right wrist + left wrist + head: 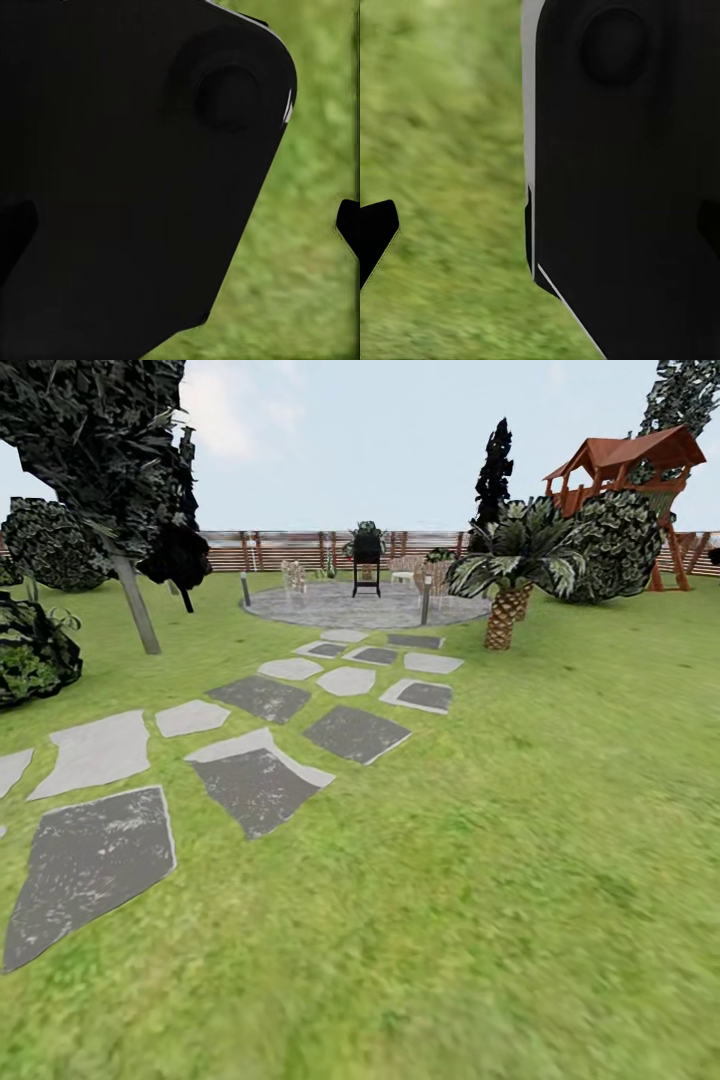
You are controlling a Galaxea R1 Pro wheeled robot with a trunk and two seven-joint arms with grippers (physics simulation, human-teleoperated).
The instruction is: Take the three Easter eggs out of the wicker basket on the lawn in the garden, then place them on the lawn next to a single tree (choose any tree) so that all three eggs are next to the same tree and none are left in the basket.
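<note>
Crossing lawn toward patio

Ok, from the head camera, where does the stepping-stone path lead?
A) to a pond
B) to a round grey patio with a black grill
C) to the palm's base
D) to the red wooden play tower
B: the stepping stones run up to the round grey patio, where a black grill stands.
</note>
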